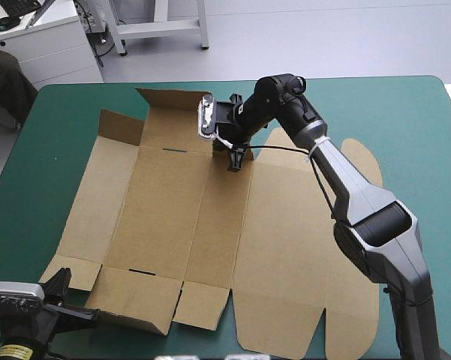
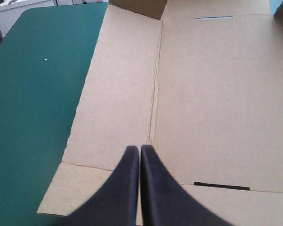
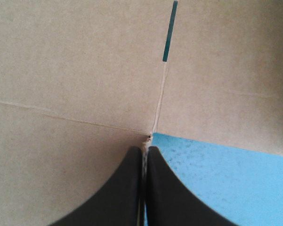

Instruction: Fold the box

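Note:
The brown box [image 1: 210, 225] lies as a cut sheet, mostly flat, on the teal-green cover [image 1: 405, 120]. Its far flap [image 1: 172, 101] and the far-left corner flap [image 1: 120, 126] stand raised. My right gripper [image 1: 235, 161] reaches over to the sheet's far edge. Its fingers are shut, with the tips at a notch in the board [image 3: 75, 61] where the cover [image 3: 226, 179] shows beside a narrow slot [image 3: 168, 33]. My left gripper [image 1: 62, 283] is at the near-left corner, shut [image 2: 140, 148] and pointing along a crease of the board [image 2: 202, 94], holding nothing.
A near flap [image 1: 135, 307] of the sheet tilts up slightly at the front. The wide lid panel [image 1: 308, 247] spreads under the right arm. Teal-green cover [image 2: 33, 94] shows along the table's left side and at the far right.

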Controlling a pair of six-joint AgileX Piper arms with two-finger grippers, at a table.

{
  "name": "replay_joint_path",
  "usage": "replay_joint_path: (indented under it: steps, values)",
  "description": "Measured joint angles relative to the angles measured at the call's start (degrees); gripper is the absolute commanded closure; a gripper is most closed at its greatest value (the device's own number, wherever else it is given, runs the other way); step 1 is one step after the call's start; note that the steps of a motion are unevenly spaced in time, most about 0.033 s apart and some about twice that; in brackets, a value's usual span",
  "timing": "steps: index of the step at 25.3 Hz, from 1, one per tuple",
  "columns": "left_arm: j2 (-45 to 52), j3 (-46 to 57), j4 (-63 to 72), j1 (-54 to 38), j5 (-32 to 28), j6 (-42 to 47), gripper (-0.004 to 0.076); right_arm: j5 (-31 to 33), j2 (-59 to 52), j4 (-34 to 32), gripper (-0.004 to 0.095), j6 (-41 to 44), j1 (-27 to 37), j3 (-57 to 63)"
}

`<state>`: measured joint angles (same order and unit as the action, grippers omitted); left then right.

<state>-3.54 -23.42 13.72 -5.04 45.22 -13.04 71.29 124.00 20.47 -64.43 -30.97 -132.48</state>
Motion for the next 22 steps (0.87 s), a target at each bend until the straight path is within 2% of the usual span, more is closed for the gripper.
replay_joint_path:
  steps: [2,5,7,8,10,12,14,15,16,18,19,22]
  values:
    - [0.00,0.00,0.00,0.00,0.00,0.00,0.0734,0.00,0.36,0.00,0.0645,0.24,0.00,0.00]
    - [0.00,0.00,0.00,0.00,0.00,0.00,0.0734,0.00,0.64,-0.11,0.0355,1.39,0.00,0.00]
    - [0.00,0.00,0.00,0.00,0.00,0.00,0.0734,0.00,0.64,-0.61,0.0204,3.69,0.00,0.00]
    - [0.00,0.00,0.00,0.00,0.00,0.00,0.0734,0.00,0.64,-1.28,0.0160,5.49,0.00,0.00]
    - [0.00,0.00,0.00,0.00,0.00,0.00,0.0734,0.00,0.26,-3.29,0.0143,9.42,0.00,0.00]
    - [0.00,0.00,0.00,0.00,0.00,0.00,0.0734,0.00,-0.89,-6.08,0.0161,14.08,0.00,0.00]
    - [0.00,0.00,0.00,0.00,0.00,0.00,0.0734,0.00,-3.89,-9.76,0.0267,21.29,0.00,0.00]
    - [0.00,0.00,0.00,0.00,0.00,0.00,0.0734,0.00,-5.15,-10.68,0.0439,23.60,0.00,0.00]
    - [0.00,0.00,0.00,0.00,-0.08,0.00,0.0734,0.02,-7.40,-13.13,0.0558,30.16,0.00,0.00]
    - [0.00,0.00,0.00,0.00,-0.01,0.00,0.0734,0.07,-9.14,-16.15,0.0832,37.49,0.07,0.00]
    - [0.00,0.00,0.00,0.00,-0.01,0.00,0.0734,0.07,-9.68,-17.66,0.0937,40.57,0.14,0.00]
    - [0.00,0.00,0.00,0.00,-0.01,0.00,0.0734,0.07,-13.18,-23.03,0.0909,55.19,1.61,2.50]
